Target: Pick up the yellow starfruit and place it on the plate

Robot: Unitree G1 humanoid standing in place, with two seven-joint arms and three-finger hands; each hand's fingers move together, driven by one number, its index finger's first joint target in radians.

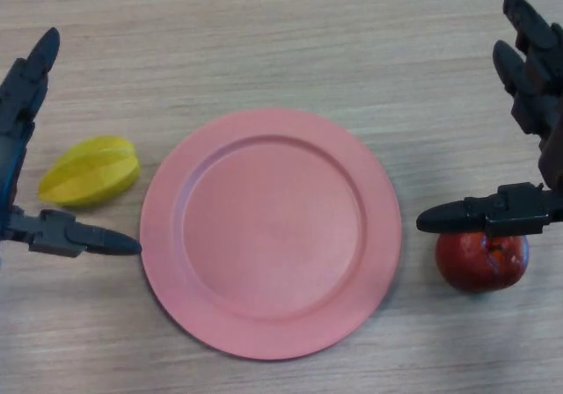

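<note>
A yellow starfruit [91, 171] lies on the wooden table, just left of a round pink plate [271, 232] that has nothing on it. My left hand [21, 104] is open at the left edge. Its fingers reach up past the far side of the starfruit and its thumb [84, 236] points right below the fruit, so the starfruit sits in the gap without being touched. My right hand [530, 69] is open at the right edge, well away from the starfruit.
A red apple [482, 259] sits right of the plate, partly under the thumb [479, 213] of my right hand. The light wooden table [281, 33] stretches across the far side.
</note>
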